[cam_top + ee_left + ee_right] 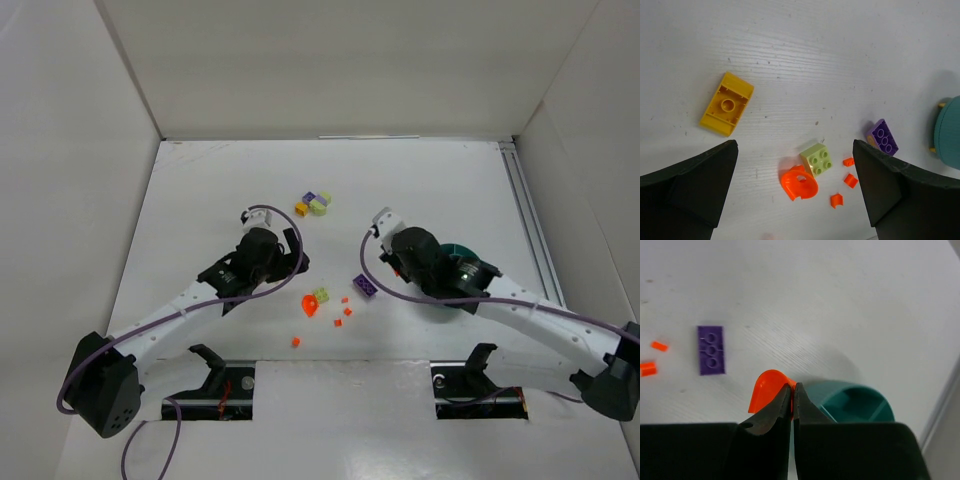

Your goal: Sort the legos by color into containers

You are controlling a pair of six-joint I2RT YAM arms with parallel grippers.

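From above, the right arm (520,305) lies across the bowl (468,262) and hides most of it; we cannot make out its fingers here. The left gripper (296,250) hangs over the table (200,190) near a loose cluster: an orange arch (310,305), a green brick (322,296), a purple brick (365,286) and orange chips (346,312). More bricks lie well apart, farther back.

In the left wrist view, that gripper's jaws are spread wide with nothing between them. The arch touches the green brick below, and a yellow brick (726,104) lies upside down off to the left.

In the right wrist view, the right gripper (791,389) is pressed together on the edge of an orange piece (765,390), with the bowl's rim just beyond.

We judge this to be the carry to the bowl. The pinch is thin, so we should travel gently. We should stop with the piece wholly inside the rim and over one compartment, not over a divider. Then we should go low before letting go, since a curved piece may bounce. What the compartments already hold, we cannot tell.
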